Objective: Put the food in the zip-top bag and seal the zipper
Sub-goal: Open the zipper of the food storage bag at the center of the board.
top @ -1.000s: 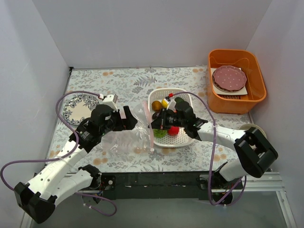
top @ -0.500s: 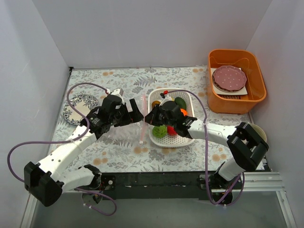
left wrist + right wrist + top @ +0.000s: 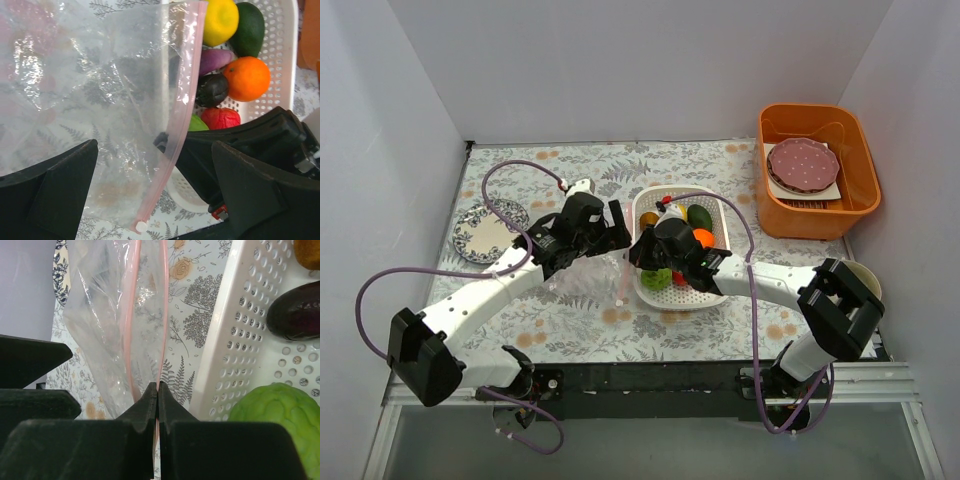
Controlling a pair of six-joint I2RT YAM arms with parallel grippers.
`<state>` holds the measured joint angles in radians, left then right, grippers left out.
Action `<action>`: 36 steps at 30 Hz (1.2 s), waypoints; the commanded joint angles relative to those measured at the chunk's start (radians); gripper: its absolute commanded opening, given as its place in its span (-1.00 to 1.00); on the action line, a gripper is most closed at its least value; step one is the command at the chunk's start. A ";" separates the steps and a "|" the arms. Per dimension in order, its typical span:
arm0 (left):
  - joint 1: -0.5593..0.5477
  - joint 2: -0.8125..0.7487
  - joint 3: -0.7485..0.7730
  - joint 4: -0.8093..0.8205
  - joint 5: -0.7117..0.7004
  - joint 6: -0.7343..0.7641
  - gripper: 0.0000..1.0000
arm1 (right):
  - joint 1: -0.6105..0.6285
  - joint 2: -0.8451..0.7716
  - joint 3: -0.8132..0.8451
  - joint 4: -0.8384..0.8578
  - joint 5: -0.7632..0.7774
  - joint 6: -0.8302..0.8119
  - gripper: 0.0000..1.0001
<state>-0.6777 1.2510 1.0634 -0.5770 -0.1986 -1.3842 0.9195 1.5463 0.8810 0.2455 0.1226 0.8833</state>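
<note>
Zip-top bag (image 3: 100, 100) is now spread out just left of the white basket (image 3: 720, 215), as it was 1 second ago. Its zipper (image 3: 180, 110) runs beside the basket wall, 1 lip pinched in the closed right end effector (image 3: 157, 390). The left end effector (image 3: 155, 147) has swung forward and gapes open, gripping nothing. The food (image 3: 247, 77) sits in the basket, so loading looks close.

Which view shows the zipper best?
The left wrist view: the zipper runs there almost whole, down to its pale slider. The right wrist view shows only a short part, its two strips apart, pinched by the right end effector. The top view shows a thin pink line.
</note>
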 commanded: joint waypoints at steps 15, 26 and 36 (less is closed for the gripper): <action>-0.068 -0.007 0.035 0.011 -0.124 -0.022 0.96 | 0.007 -0.075 -0.019 0.052 0.034 -0.040 -0.97; -0.082 0.027 0.036 0.019 -0.174 -0.033 0.64 | 0.009 -0.097 -0.025 0.043 0.040 -0.055 -0.97; -0.083 0.079 0.087 0.017 -0.159 -0.033 0.37 | 0.007 -0.124 -0.046 0.048 0.045 -0.076 -0.97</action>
<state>-0.7567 1.3300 1.0908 -0.5671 -0.3370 -1.4208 0.9215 1.4605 0.8524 0.2535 0.1368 0.8299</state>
